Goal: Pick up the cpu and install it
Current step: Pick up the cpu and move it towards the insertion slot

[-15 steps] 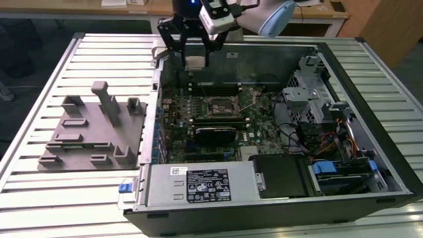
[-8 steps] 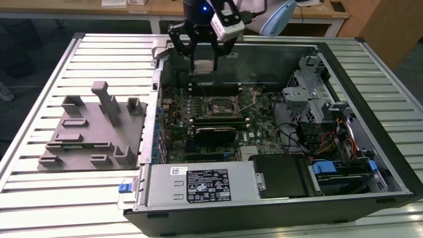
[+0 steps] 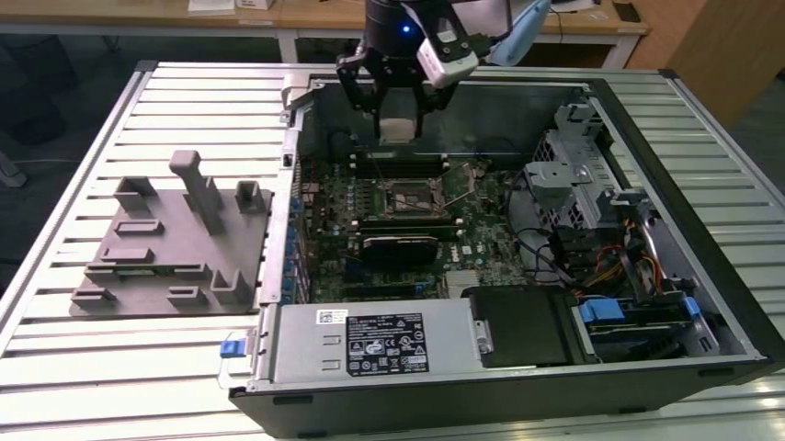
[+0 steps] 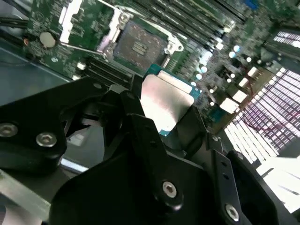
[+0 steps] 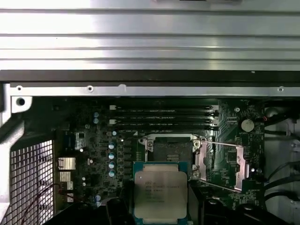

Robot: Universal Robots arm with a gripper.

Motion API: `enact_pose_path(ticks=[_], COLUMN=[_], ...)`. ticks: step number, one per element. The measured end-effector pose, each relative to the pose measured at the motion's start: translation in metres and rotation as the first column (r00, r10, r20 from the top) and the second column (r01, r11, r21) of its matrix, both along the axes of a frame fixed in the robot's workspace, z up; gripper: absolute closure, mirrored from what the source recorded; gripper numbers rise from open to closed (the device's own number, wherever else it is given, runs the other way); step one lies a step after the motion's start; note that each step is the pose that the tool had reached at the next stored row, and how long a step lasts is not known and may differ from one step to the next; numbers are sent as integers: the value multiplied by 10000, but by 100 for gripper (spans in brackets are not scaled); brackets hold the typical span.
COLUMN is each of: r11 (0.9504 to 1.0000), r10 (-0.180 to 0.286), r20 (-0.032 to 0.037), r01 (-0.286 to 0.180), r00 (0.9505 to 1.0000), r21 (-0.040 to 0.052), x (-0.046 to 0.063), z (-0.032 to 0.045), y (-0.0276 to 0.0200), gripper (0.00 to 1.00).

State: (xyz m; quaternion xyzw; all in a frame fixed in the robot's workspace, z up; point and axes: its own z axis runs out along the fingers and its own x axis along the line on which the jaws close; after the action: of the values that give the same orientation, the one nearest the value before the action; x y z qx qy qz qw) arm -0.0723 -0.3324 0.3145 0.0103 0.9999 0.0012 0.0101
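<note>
My work table (image 3: 110, 386) has a silver metal top of long ribbed slats and fills most of the exterior view. Two things lie on it. An open computer case (image 3: 491, 400) lies on its side across the centre and right of the frame. Just beside it, at centre left, sits a grey plastic holder block (image 3: 147, 266) with upright posts.

Silver-topped cpu (image 5: 161, 194) near the open motherboard socket (image 5: 171, 151)
</note>
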Motion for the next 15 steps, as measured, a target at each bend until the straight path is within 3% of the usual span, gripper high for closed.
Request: enact_pose_path(ticks=[7, 15], r11=[10000, 10000], r10=[0, 0], r20=[-2, -5], r01=[0, 0], r00=[10000, 10000], r21=[-3, -2], x=[126, 192], z=[-116, -262], y=[1, 7], gripper=[45, 45])
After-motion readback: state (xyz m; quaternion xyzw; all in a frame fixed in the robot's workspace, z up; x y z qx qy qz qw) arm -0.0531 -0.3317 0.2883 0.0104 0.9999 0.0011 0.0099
